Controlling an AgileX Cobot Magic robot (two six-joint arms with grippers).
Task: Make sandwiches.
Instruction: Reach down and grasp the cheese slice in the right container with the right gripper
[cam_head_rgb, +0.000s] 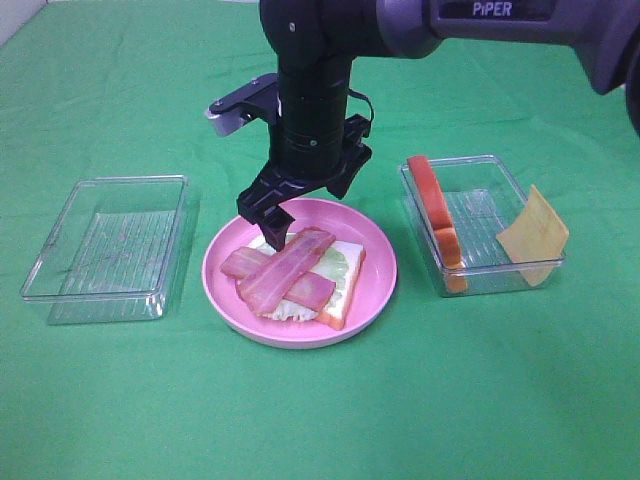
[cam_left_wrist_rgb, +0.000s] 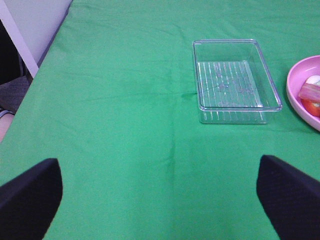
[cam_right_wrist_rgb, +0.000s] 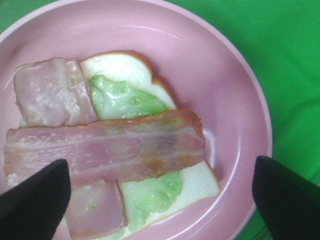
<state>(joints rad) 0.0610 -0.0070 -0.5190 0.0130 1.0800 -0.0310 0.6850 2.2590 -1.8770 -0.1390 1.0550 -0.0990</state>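
On the pink plate (cam_head_rgb: 375, 290) lies an open sandwich (cam_head_rgb: 300, 272): a white bread slice (cam_right_wrist_rgb: 125, 65), pale green lettuce (cam_right_wrist_rgb: 125, 100) and two crossed bacon strips (cam_right_wrist_rgb: 110, 147). My right gripper (cam_head_rgb: 313, 208) hangs just above it, open and empty; in the right wrist view (cam_right_wrist_rgb: 160, 200) its fingertips stand on either side of the stack. A tomato slice (cam_head_rgb: 440, 215) stands on edge in the right clear tray (cam_head_rgb: 500, 262), and a yellow cheese square (cam_head_rgb: 533, 235) leans on that tray's right wall. My left gripper (cam_left_wrist_rgb: 160, 200) is open and empty over bare cloth, out of the exterior view.
An empty clear tray (cam_head_rgb: 105, 245) sits left of the plate; it also shows in the left wrist view (cam_left_wrist_rgb: 227, 41), with the plate's edge (cam_left_wrist_rgb: 300, 95) beside it. Green cloth covers the table. The table's left edge (cam_left_wrist_rgb: 30, 60) is near the left arm.
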